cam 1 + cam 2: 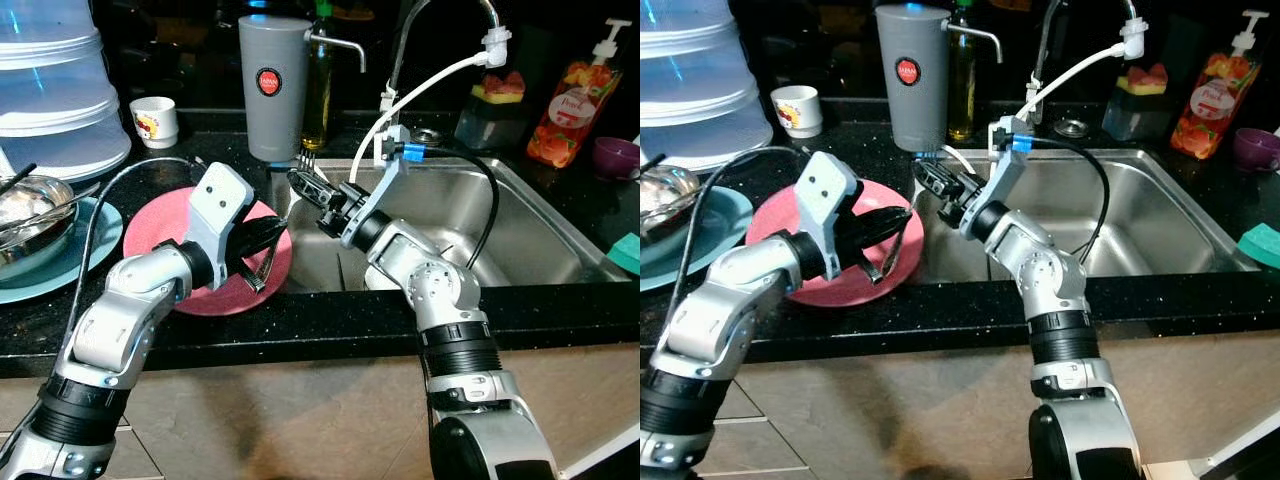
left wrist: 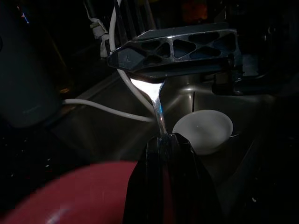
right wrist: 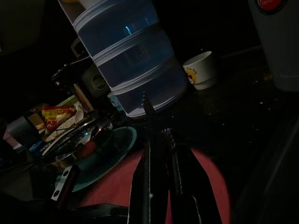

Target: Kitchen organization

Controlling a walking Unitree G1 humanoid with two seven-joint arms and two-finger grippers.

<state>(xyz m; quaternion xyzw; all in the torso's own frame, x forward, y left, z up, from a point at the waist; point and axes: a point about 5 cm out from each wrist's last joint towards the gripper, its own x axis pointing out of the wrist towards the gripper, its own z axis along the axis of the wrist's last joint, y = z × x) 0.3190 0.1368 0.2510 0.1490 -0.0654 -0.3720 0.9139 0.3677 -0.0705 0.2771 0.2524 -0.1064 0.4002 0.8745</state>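
I'm looking at a home kitchen: a steel sink (image 1: 520, 215) set in a black counter (image 1: 330, 325), tap (image 1: 440, 25) behind it, soap bottle (image 1: 570, 100) and dishes (image 1: 60, 235) beside it.

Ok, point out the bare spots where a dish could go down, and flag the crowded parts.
Free: the sink basin to the right of the right pincer, and the dark counter between the white cup and grey jug. Crowded: the left end, with the pink plate, teal plate, metal bowl and stacked container.
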